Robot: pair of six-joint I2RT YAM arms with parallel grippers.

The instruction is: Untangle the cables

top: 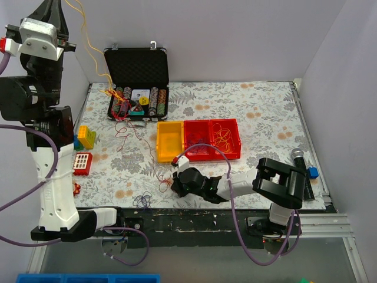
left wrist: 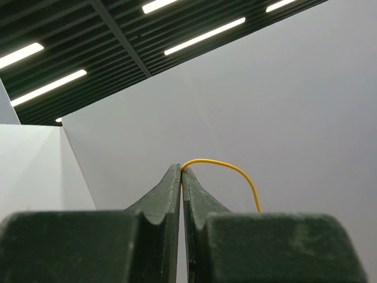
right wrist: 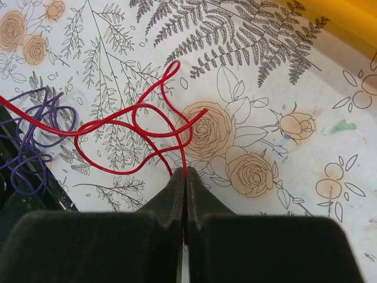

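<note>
My left gripper (top: 55, 7) is raised high at the far left and shut on a thin yellow cable (top: 88, 50). That cable hangs down to a tangle of red and orange strands (top: 119, 106) at the open case. In the left wrist view the yellow cable (left wrist: 221, 168) arcs out from between the closed fingertips of the left gripper (left wrist: 181, 171). My right gripper (top: 174, 183) is low over the table's front edge, shut on a red cable (right wrist: 129, 127) that loops on the cloth ahead of the right gripper (right wrist: 185, 175). A purple cable (right wrist: 29, 135) lies coiled to its left (top: 141, 200).
An open black case (top: 136, 65) stands at the back. A yellow bin (top: 169, 140) and a red bin (top: 232, 147) holding thin wires sit mid-table. Toy blocks (top: 86, 137) and a red block (top: 82, 162) lie at the left. A microphone (top: 300, 168) lies at the right.
</note>
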